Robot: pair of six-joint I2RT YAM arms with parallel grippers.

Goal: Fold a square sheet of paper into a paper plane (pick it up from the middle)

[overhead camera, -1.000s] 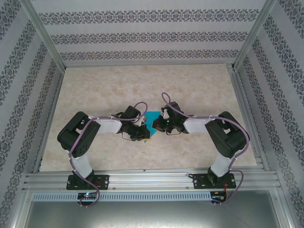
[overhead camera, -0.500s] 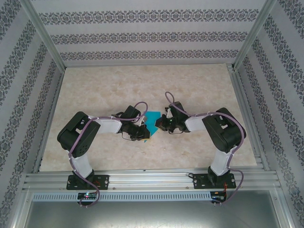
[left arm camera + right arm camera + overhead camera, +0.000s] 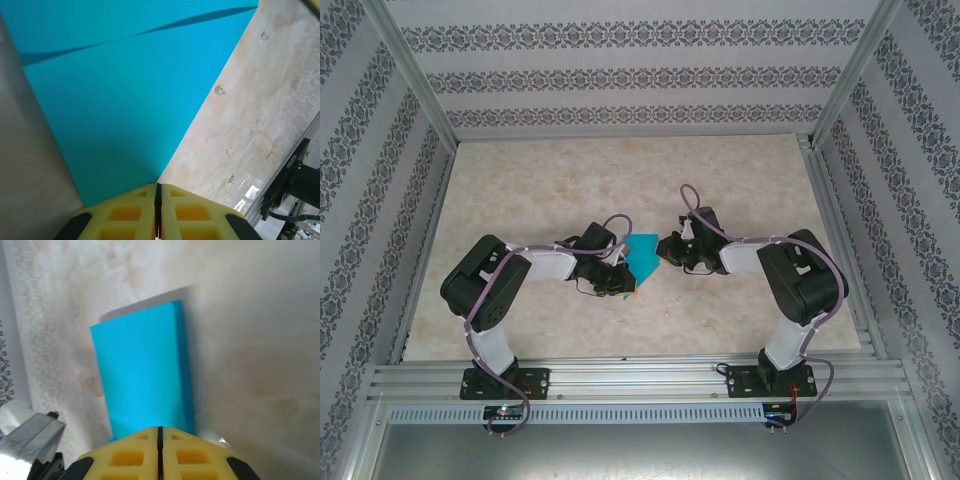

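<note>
The square sheet of paper (image 3: 644, 253) lies folded on the table between the two arms, turquoise-blue. In the right wrist view the paper (image 3: 142, 375) is a narrow doubled rectangle with a darker layer along its right edge. My left gripper (image 3: 628, 283) is shut, and its yellow tips (image 3: 158, 186) sit at a near corner of the paper (image 3: 125, 100), which rises folded in front of them. My right gripper (image 3: 666, 248) is shut at the sheet's right side. Its tips (image 3: 160, 429) sit just beside the paper's right edge, with nothing between the fingers.
The marble-patterned table (image 3: 740, 180) spreads open behind and to both sides of the arms. Patterned walls and metal frame posts (image 3: 415, 80) enclose it. An aluminium rail (image 3: 640, 378) runs along the near edge by the arm bases.
My right gripper has slid to the right and slightly back, uncovering more of the paper. The left arm has stayed where it was, and the paper has not shifted.
</note>
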